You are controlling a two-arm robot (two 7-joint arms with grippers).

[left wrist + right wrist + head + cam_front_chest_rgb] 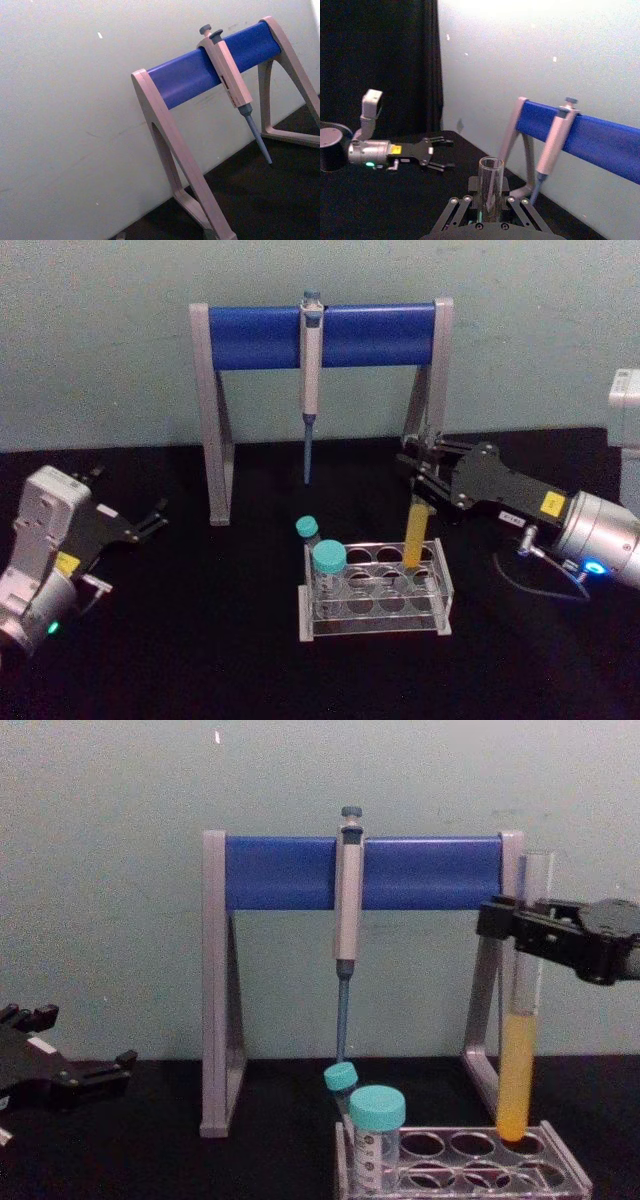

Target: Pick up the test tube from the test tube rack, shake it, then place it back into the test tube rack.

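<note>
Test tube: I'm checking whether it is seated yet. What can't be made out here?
- Chest view: whether the test tube reaches into the test tube rack; the bottom edge cuts the rack off.
- Right wrist view: its lower end, hidden behind the right gripper.
- Head view: jaws' contact, too small.

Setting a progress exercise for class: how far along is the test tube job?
Done: the right gripper is clamped on the upper part of the test tube. In hand: tube upright, tip at a back hole of the test tube rack. Shaking cannot be judged; release not yet done. The left gripper is parked open at left.
</note>
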